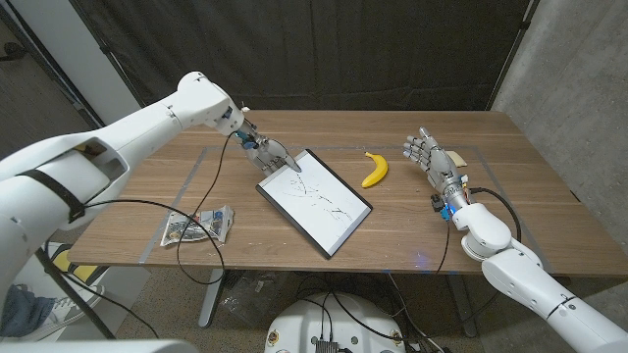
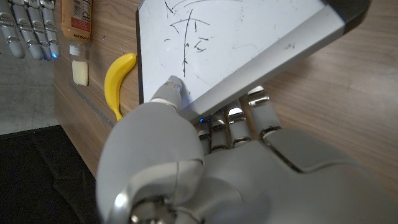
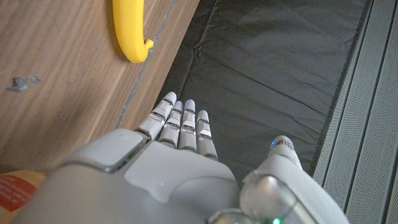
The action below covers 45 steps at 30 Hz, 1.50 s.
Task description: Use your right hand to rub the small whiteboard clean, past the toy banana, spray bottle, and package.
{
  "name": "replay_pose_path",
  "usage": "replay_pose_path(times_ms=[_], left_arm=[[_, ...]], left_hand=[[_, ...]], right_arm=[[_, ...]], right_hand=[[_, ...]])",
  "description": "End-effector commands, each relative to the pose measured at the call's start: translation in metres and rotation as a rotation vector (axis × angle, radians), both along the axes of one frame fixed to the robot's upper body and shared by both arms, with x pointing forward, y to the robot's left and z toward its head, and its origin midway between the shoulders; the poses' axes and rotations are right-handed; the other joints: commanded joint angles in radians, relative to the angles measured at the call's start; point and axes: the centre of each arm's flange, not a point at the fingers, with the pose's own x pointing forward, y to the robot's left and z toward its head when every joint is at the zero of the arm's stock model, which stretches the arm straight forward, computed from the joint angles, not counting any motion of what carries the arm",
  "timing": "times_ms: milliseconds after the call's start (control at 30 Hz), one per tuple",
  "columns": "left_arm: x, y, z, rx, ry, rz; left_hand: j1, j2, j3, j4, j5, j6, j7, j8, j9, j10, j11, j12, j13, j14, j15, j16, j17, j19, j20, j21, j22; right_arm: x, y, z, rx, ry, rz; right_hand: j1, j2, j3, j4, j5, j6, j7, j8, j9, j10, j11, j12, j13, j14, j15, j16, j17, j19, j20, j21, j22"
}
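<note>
The small whiteboard (image 1: 314,201) lies at an angle mid-table with black scribbles on it. My left hand (image 1: 267,154) grips its far left corner. In the left wrist view the thumb (image 2: 168,93) presses on the white face (image 2: 249,31) and the fingers (image 2: 233,121) curl under the edge. A yellow toy banana (image 1: 375,169) (image 2: 115,78) (image 3: 127,31) lies right of the board. Beyond the banana my right hand (image 1: 429,157) (image 3: 180,162) is open with fingers spread and holds nothing, well apart from the board.
A crumpled package (image 1: 198,227) lies near the table's front left. An orange labelled object (image 2: 78,18) (image 3: 15,190) and a small pale block (image 2: 79,71) lie by my right hand. A black curtain (image 1: 392,49) hangs behind the table.
</note>
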Motion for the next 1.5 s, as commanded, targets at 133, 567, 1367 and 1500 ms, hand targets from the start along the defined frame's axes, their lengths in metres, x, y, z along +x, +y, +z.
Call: replay_pose_path(times_ms=[133,567,1367,1500], left_arm=[[-0.004,-0.004,-0.008,-0.076,-0.003,0.048],[-0.011,-0.008,-0.006,-0.097,-0.017,0.071],[-0.013,-0.017,0.001,-0.075,-0.015,0.073],[-0.013,-0.018,0.001,-0.069,-0.007,0.064]], left_hand=[[0.112,0.013,0.156,0.014,0.029,0.070,0.066,0.011,0.011,0.083,0.012,0.012,0.005,0.079,-0.012,0.011,0.010,0.043,-0.049,0.011,0.007],[0.132,-0.007,0.251,0.049,0.036,0.167,0.066,0.021,0.009,0.187,0.004,0.024,0.004,0.174,-0.054,0.016,0.006,0.107,-0.121,0.027,0.003],[0.109,-0.017,0.320,0.074,0.026,0.327,0.061,0.040,0.006,0.321,-0.032,0.029,0.000,0.290,-0.095,0.007,-0.003,0.156,-0.151,0.024,0.000],[0.107,-0.018,0.324,0.075,0.025,0.331,0.061,0.039,0.005,0.324,-0.034,0.027,-0.001,0.297,-0.101,0.007,-0.003,0.157,-0.154,0.023,0.000]], right_arm=[[-0.006,-0.005,0.001,-0.001,-0.025,-0.013],[-0.016,-0.012,0.010,-0.028,-0.094,-0.093],[-0.020,-0.024,0.058,-0.342,-0.163,-0.575],[-0.019,-0.021,0.066,-0.380,-0.172,-0.650]], right_hand=[[0.011,0.001,0.003,-0.004,0.000,0.006,-0.001,0.005,0.005,0.007,-0.003,0.005,0.002,0.009,-0.002,-0.002,0.003,0.004,0.004,0.000,0.003],[0.022,0.006,0.007,-0.009,0.001,0.021,-0.007,0.010,0.005,0.014,-0.014,0.007,0.002,0.024,-0.010,0.001,0.002,0.013,-0.001,0.003,0.003],[0.187,0.043,0.073,-0.067,0.012,0.039,-0.053,0.016,0.009,-0.013,-0.053,-0.007,0.003,0.007,-0.038,-0.011,0.000,-0.008,-0.001,-0.014,0.000],[0.238,0.033,0.086,-0.074,0.011,0.035,-0.049,0.015,0.008,-0.012,-0.058,-0.005,0.003,0.034,-0.058,0.000,-0.001,0.008,-0.010,-0.007,-0.001]])
